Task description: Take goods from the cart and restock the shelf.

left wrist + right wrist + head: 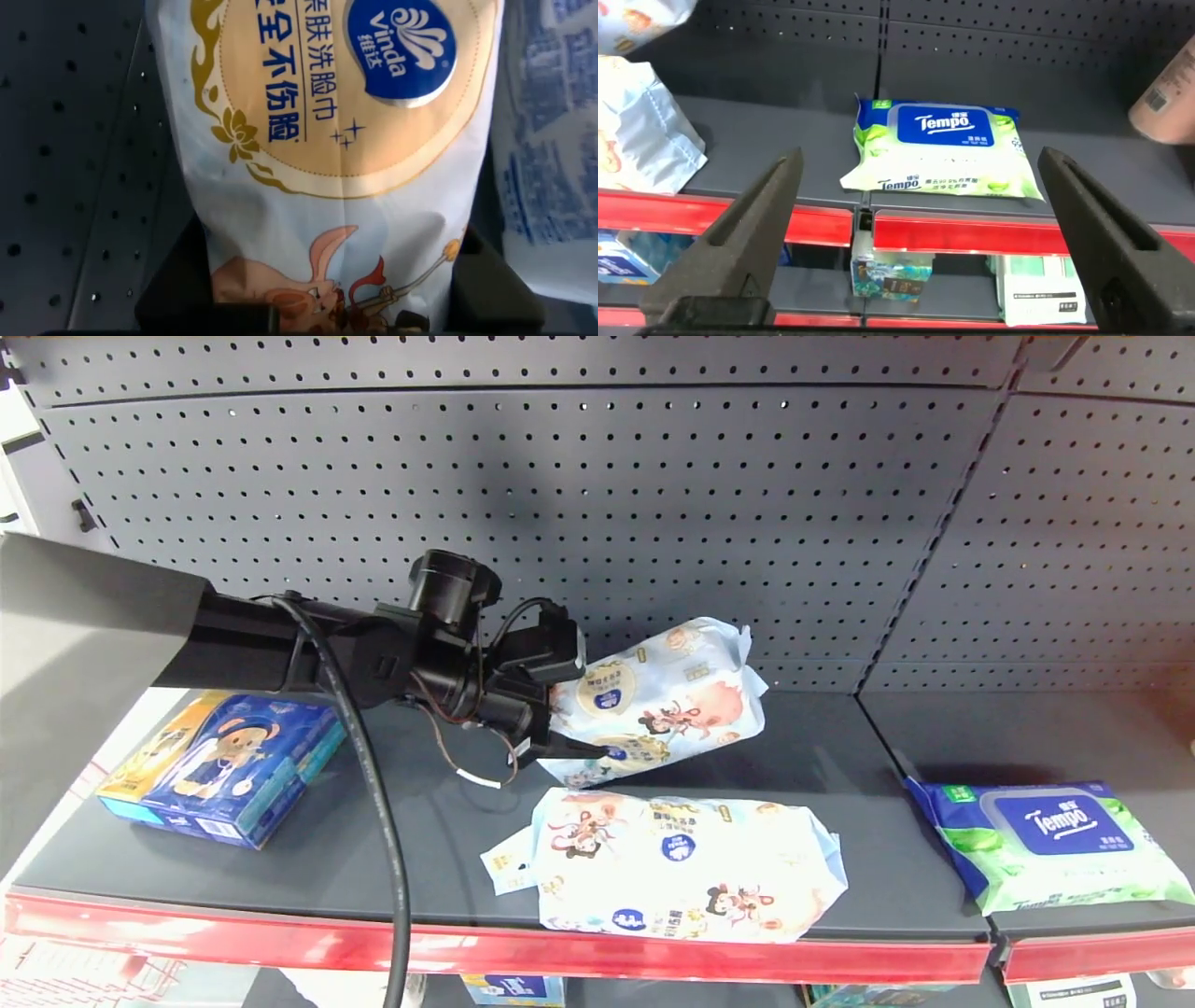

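Note:
My left gripper [560,723] is shut on a white tissue pack with cartoon print [663,695], holding it tilted just above the dark shelf [822,756], near the pegboard back. In the left wrist view that pack [336,140] sits between my fingers [173,280]. A second, similar pack [686,863] lies flat on the shelf in front of it, near the red front edge. My right gripper [920,233] is open with nothing between its fingers, out in front of the shelf and facing a green and blue wipes pack [943,149].
A blue boxed item [224,765] lies on the shelf's left part. The green and blue wipes pack [1046,840] lies on the neighbouring shelf section at the right. More goods [892,275] sit on the shelf below. A bottle-like item [1167,93] shows at the far edge of the right wrist view.

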You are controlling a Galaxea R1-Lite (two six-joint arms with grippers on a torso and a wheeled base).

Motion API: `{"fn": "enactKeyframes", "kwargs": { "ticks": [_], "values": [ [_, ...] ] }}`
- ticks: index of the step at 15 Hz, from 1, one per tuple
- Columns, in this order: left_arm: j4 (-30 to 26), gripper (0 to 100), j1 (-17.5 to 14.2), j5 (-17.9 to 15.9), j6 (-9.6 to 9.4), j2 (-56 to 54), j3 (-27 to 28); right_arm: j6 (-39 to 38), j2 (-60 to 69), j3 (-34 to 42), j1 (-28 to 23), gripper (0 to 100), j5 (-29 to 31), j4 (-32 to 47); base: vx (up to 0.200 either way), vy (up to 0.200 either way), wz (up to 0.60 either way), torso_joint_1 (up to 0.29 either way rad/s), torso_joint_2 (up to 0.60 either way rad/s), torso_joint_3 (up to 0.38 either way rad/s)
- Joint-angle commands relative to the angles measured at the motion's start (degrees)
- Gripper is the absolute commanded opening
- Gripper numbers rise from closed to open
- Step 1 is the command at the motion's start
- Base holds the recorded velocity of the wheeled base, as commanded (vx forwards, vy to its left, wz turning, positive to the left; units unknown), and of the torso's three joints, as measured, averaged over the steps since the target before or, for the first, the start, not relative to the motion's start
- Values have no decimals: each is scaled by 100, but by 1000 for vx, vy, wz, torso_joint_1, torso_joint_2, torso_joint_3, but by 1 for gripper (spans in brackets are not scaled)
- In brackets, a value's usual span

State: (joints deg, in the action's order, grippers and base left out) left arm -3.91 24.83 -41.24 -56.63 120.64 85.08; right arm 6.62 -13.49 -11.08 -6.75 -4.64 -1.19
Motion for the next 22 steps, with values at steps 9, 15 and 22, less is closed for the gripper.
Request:
{"fn": "enactKeyframes", "kwargs": {
  "ticks": [9, 15, 22],
  "values": [
    [-13, 100, 153, 11, -15, 364, 237, -3, -13, 97, -1, 100, -1, -12, 0, 0, 0, 0, 0, 0],
    [-4, 100, 22, -24, -15, 223, 264, -3, 49, 159, -1, 100, -1, -4, 0, 0, 0, 0, 0, 0],
    [-31, 100, 110, -42, 46, 91, 633, 6, 84, 220, -10, 100, -10, -4, 0, 0, 0, 0, 0, 0]
  ]
}}
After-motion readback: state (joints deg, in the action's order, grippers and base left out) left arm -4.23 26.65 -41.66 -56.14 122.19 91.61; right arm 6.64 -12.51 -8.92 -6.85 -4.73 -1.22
